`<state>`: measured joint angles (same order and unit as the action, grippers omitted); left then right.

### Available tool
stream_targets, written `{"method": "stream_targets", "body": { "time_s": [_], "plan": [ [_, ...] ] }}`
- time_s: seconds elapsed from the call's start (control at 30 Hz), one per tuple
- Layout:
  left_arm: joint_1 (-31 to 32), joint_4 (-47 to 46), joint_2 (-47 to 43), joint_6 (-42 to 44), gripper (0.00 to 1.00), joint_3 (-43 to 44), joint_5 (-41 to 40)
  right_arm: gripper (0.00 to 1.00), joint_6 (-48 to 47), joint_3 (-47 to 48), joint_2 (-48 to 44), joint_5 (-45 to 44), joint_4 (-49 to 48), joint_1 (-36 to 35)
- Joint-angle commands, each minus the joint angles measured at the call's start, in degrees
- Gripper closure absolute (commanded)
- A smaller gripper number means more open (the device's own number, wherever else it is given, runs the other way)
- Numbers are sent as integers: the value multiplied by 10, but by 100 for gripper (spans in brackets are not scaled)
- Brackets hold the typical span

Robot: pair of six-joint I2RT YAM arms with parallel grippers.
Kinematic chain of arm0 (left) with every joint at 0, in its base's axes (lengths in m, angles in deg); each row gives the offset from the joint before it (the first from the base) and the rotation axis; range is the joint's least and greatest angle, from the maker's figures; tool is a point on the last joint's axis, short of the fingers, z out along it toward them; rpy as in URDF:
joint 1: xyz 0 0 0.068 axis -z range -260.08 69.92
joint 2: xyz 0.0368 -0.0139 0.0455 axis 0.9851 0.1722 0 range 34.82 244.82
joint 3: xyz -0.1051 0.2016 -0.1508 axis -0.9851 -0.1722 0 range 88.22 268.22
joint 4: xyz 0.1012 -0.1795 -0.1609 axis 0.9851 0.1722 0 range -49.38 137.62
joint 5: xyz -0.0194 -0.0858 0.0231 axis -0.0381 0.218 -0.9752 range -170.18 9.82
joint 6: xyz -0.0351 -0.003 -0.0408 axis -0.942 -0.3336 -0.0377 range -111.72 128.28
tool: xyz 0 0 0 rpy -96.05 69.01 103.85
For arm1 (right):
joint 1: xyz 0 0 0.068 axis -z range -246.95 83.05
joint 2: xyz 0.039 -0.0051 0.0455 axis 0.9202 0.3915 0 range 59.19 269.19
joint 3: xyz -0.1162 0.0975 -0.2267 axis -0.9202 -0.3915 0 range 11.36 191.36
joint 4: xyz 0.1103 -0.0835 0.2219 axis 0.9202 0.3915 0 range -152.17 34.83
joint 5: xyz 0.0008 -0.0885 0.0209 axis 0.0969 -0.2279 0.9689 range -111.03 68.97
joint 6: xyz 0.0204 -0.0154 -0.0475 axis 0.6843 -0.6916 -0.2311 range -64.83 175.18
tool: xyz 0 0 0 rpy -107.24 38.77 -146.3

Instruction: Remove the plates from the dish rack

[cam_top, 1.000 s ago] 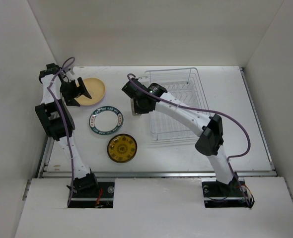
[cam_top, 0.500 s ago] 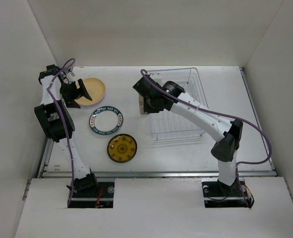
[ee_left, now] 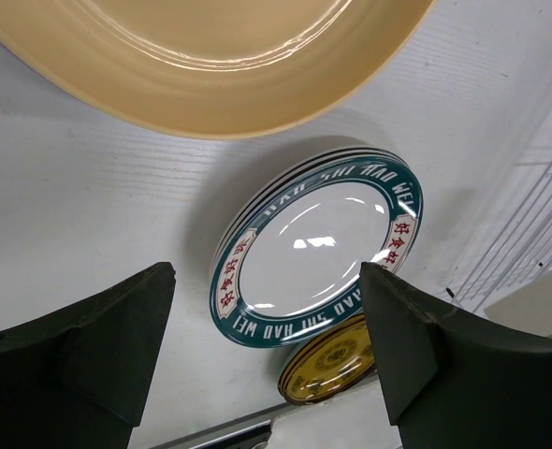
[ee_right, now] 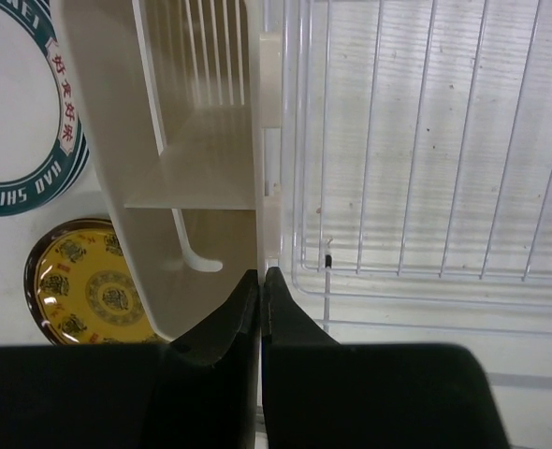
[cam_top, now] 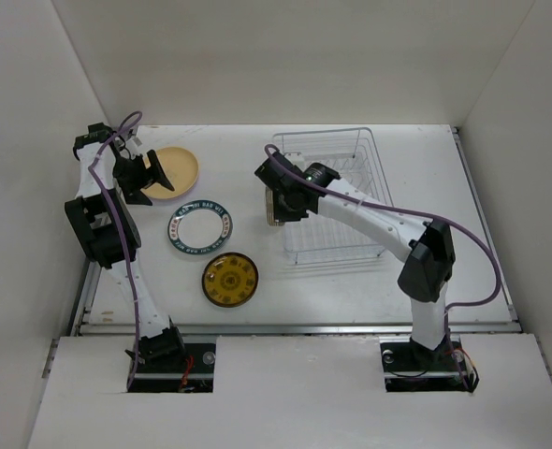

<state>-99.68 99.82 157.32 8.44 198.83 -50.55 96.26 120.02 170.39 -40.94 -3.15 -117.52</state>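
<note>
Plates [cam_top: 201, 228] are all sitting out on the table [cam_top: 426, 187], none of them showing among the wires. The tan plate [cam_top: 175, 168] is lying just ahead of the left gripper [cam_top: 148, 176]. The teal-rimmed plate [ee_left: 318, 253] is resting on top of a small stack under the gap between those fingers. The amber plate [cam_top: 230, 279] is peeking in beyond the stack, back toward the arm bases. Those left fingers are standing wide apart and carrying nothing. Moving outward, the dish rack [cam_top: 346, 224] is spreading out to the right of the right gripper [ee_right: 260, 281]. Its long axis is running straight ahead of those fingers, and its floor is looking bare in both views. The right fingers are pressed tight together, and the thin wall of the cream utensil cup [ee_right: 192, 159] is running down into their seam, so they appear to be pinching it. The cup is hanging just left of them, against the rack's left wall. Judging from this, the unloading is looking as good as finished. The left arm is much nearer the plates and the right arm nearer the rack. Anything coming next on the right seems to hinge on that cup sitting hard against the rack wall rather than on any plate.
</note>
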Motion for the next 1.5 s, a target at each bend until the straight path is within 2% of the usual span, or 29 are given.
{"method": "stream_targets", "body": {
  "time_s": [0.0, 0.43, 0.5, 0.6, 0.73, 0.87, 0.97, 1.07, 1.17, 1.27, 1.33, 1.4, 1.47],
  "plan": [
    [1, 13, -42, 5, 22, -3, 7, 100, -18, -4, 2, -2, -32, 12],
    [1, 13, -42, 5, 22, -3, 7, 100, 0, -6, 38, 3, -32, 27],
    [1, 13, -42, 5, 22, -3, 7, 89, 0, -6, 38, 8, -32, 28],
    [1, 13, -42, 5, 22, -3, 7, 78, 0, 1, 38, 8, -27, 28],
    [1, 13, -42, 5, 22, -3, 7, 76, -14, 31, 50, 8, -16, 28],
    [1, 13, -42, 5, 22, -3, 7, 62, -14, 60, 69, -5, 11, 28],
    [1, 18, -47, 5, 22, -3, 7, 54, -14, 54, 48, -5, 11, 28],
    [1, 18, -47, 10, 22, -3, 7, 49, -14, 54, 10, -10, 4, 28],
    [1, 18, -47, 10, 22, -3, 7, 49, -14, 59, -26, -15, -2, 28],
    [1, 18, -52, 10, 22, -3, 12, 43, -14, 66, -61, -21, -2, 28],
    [1, 23, -59, 10, 22, 2, 12, 24, -8, 66, -82, -32, 3, 28],
    [1, 23, -65, 16, 22, 2, 7, 0, -3, 66, -113, -58, 29, 36],
    [1, 29, -79, 22, 22, 2, -18, 0, 21, 53, -135, -104, 54, 60]
  ]
}}
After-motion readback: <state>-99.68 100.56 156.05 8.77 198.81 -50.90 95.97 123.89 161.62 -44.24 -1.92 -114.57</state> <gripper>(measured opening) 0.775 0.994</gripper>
